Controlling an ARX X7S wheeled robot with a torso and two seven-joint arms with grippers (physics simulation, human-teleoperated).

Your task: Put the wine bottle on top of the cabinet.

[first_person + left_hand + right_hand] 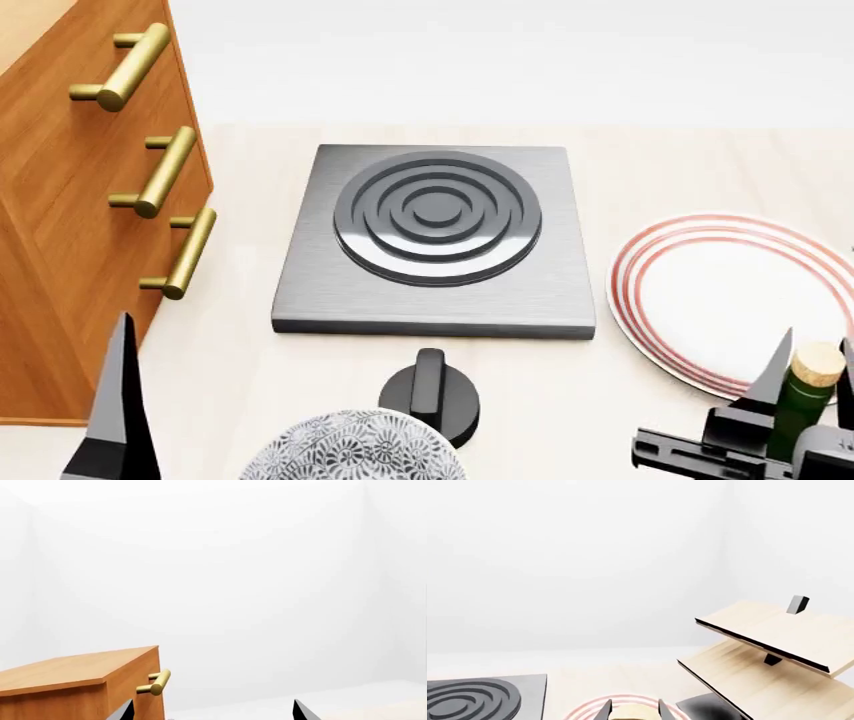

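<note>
The wine bottle stands at the table's near right, with only its tan cork and dark green neck showing. My right gripper is shut on the bottle's top, one finger on each side of the cork. In the right wrist view the cork sits between the gripper tips. The reddish-brown cabinet with brass bar handles stands at the far left; its top shows in the left wrist view. My left gripper is open and empty beside the cabinet's front; one finger shows in the head view.
A grey hob plate with dark rings lies mid-table, with a black knob in front of it. A patterned bowl is at the near edge. A red-ringed white plate lies behind the bottle. A pale wooden rack stands at the right.
</note>
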